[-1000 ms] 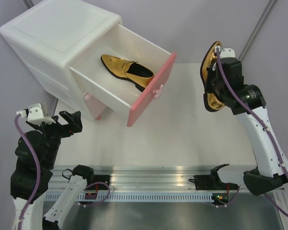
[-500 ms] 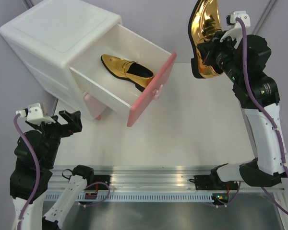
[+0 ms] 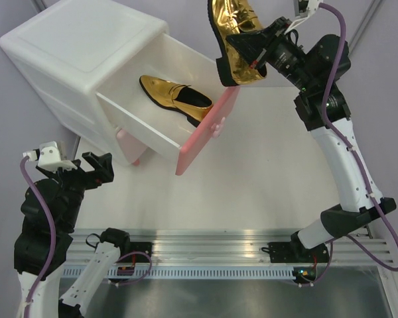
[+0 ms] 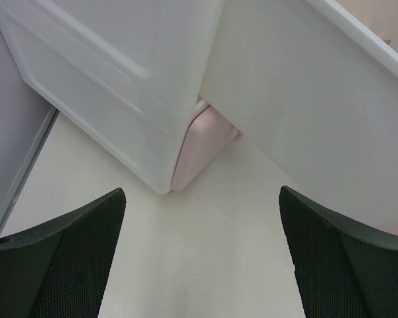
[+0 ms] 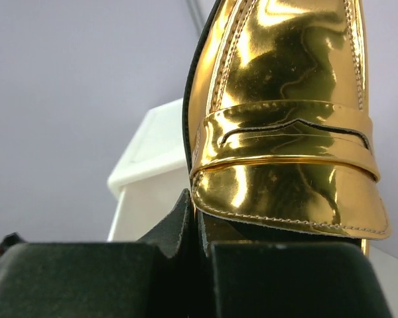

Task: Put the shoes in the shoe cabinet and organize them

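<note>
The white shoe cabinet [image 3: 86,59] stands at the back left with its upper drawer [image 3: 205,126] pulled out. One gold shoe [image 3: 176,98] lies inside that drawer. My right gripper [image 3: 252,56] is shut on a second gold shoe [image 3: 235,36], held high above the drawer's pink front, toe pointing up and away. In the right wrist view that gold shoe [image 5: 285,132] fills the upper middle and right, its side wall pinched in the right gripper [image 5: 202,228]. My left gripper [image 3: 96,165] hovers open by the cabinet's near corner [image 4: 166,159]; in the left wrist view the left gripper [image 4: 202,265] holds nothing.
The drawer's pink front [image 3: 209,122] juts out over the white table [image 3: 252,185]. The pale pink lower drawer front [image 4: 199,149] shows under it. A metal rail [image 3: 212,242] runs along the near edge between the arm bases.
My right arm has swung left and upward, carrying the gold shoe from the table's right side to above the open drawer's front. The left arm has not moved.
</note>
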`<action>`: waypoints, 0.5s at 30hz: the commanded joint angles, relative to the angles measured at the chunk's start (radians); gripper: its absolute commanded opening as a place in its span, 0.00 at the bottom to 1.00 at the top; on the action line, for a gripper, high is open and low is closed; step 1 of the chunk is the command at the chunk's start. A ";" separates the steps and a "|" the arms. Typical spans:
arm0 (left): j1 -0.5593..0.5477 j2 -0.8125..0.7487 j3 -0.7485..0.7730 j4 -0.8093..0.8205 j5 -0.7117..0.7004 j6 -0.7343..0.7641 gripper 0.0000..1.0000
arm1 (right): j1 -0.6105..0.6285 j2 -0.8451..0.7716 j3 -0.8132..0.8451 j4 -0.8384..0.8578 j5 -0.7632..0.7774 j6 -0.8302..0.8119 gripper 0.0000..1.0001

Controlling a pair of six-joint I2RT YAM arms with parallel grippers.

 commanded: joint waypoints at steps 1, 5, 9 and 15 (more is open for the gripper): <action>-0.005 0.007 0.022 0.000 -0.014 0.007 1.00 | 0.070 0.019 0.023 0.318 -0.136 0.117 0.00; -0.005 0.007 0.023 -0.003 -0.017 0.010 1.00 | 0.142 0.056 0.024 0.311 -0.139 0.109 0.00; -0.005 0.016 0.022 -0.004 -0.012 0.012 1.00 | 0.207 0.097 0.011 0.300 -0.136 0.103 0.01; -0.005 0.041 0.020 -0.003 0.001 0.015 1.00 | 0.288 0.181 0.047 0.213 -0.105 0.049 0.00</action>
